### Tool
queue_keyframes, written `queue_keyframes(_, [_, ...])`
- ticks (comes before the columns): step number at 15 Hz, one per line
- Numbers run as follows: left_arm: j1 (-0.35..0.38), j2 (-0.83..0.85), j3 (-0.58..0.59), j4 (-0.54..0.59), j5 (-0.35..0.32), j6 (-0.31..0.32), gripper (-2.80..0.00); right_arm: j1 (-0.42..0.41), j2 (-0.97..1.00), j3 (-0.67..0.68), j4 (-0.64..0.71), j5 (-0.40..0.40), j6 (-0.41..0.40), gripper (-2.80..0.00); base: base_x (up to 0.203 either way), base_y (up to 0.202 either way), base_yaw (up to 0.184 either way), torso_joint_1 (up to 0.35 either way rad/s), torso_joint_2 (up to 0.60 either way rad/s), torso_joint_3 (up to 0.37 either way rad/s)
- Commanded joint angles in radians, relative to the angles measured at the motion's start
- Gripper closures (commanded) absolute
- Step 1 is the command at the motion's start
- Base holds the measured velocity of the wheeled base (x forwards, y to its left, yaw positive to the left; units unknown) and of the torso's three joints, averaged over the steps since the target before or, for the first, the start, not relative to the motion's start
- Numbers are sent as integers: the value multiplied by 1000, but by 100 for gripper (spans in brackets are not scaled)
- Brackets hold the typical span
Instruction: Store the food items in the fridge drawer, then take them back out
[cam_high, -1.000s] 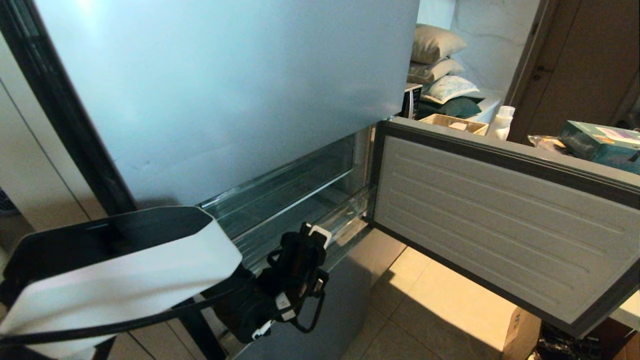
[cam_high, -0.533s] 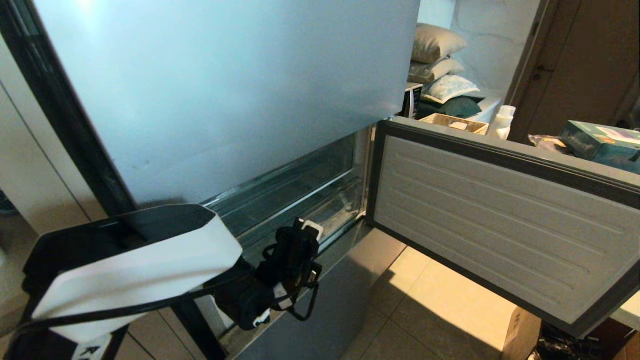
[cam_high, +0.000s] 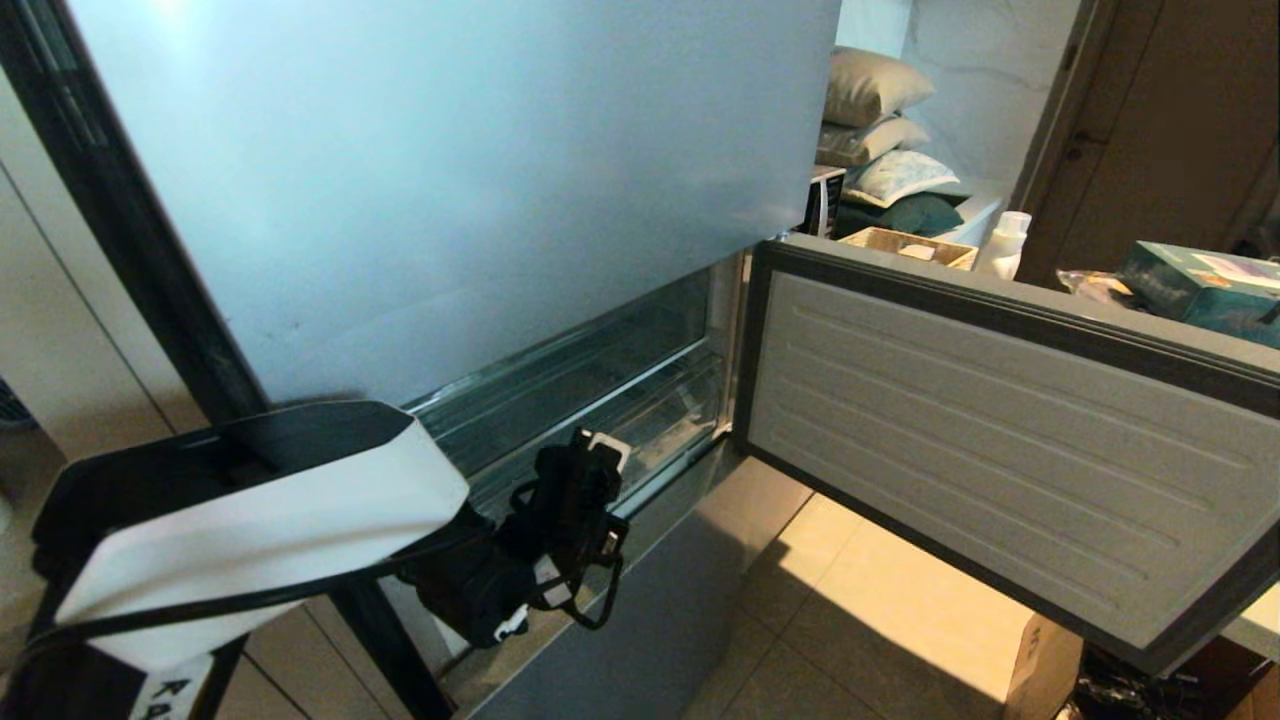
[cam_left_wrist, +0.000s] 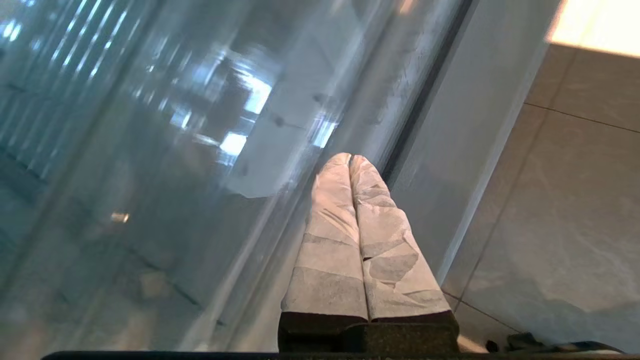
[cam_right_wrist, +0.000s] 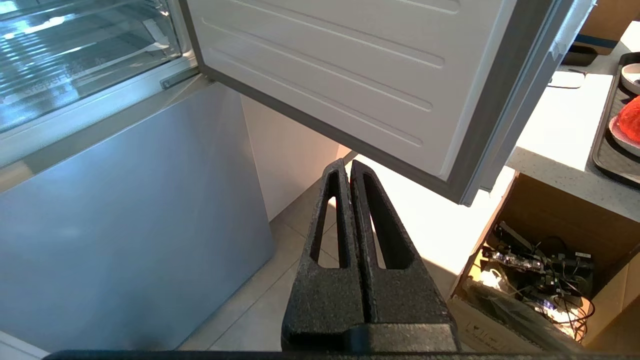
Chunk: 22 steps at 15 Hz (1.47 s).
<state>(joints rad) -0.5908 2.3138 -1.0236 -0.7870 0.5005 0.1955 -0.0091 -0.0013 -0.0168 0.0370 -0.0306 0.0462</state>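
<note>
One fridge drawer; one open door; four pillows

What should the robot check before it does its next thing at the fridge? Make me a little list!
1. Small fridge door swung open, out of the way: ok.
2. Clear drawer shut in the fridge: looks pushed in, ok.
3. Left pincer empty and closed by the drawer front: ok.
4. Right pincer closed, holding nothing, away from the fridge above the floor: ok.
5. Food inside the drawer: cannot tell, no red pieces show through the plastic.
</note>
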Motion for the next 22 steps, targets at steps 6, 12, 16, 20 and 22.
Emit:
queue_keyframes(6, [45,14,-12,-5,3,5,0,0,1,0,0,0,0,0,0,0,0,0,0,0])
queue_keyframes(12, [-14,-140,112,-18,1,4,0,0,1,0,0,0,-2,0,0,0,0,0,0,0])
queue_keyframes(16, [-114,-419,276,-17,-6,4,0,0,1,0,0,0,-3,0,0,0,0,0,0,0])
queue_keyframes(20, [-182,-730,475,-9,-9,4,0,0,2,-1,1,0,-3,0,0,0,0,0,0,0])
queue_keyframes(22, [-199,-874,585,-6,-17,4,0,0,2,-2,1,-2,-5,0,0,0,0,0,0,0])
